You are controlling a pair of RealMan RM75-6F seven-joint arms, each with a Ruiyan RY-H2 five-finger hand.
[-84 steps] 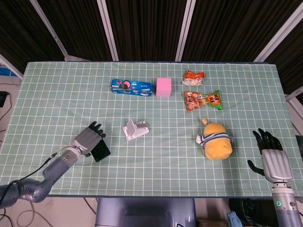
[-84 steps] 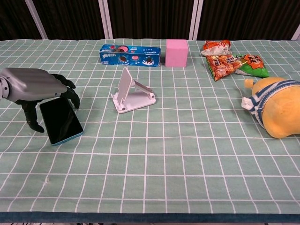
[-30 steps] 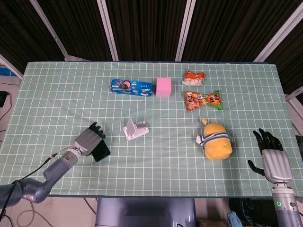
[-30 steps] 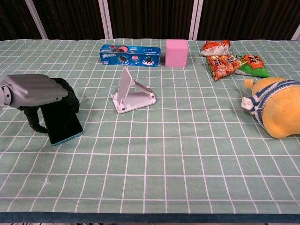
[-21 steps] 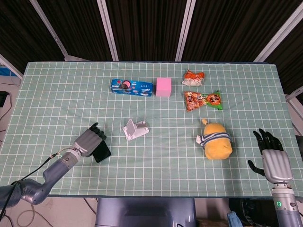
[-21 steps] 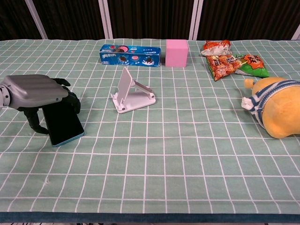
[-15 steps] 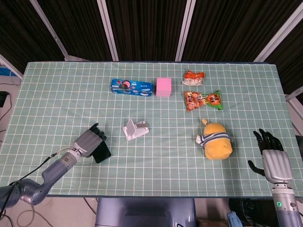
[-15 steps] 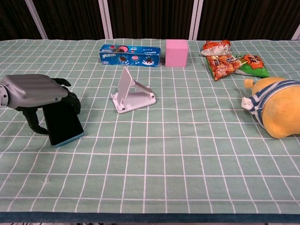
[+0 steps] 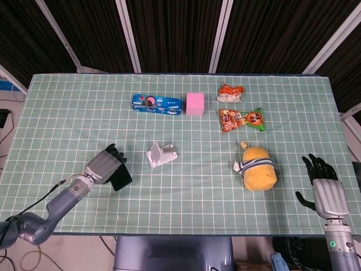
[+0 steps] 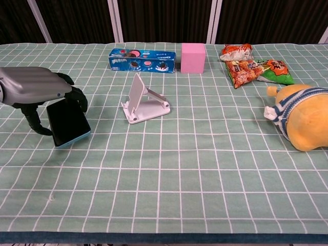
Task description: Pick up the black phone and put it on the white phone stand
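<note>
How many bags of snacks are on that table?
3, all at the far right part of the table: a small orange and white bag at the back, and an orange bag and a green bag just in front of it, behind the yellow plush toy. None seems hidden.

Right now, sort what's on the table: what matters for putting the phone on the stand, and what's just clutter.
For the job: phone, held by the left robot hand; stand.

Clutter: cookie box, pink block, three snack bags, plush toy. The right robot hand is idle.

Glossy black phone [image 10: 67, 123] — matt white plastic stand [image 10: 145, 101] — checked cloth [image 10: 205, 164].
</note>
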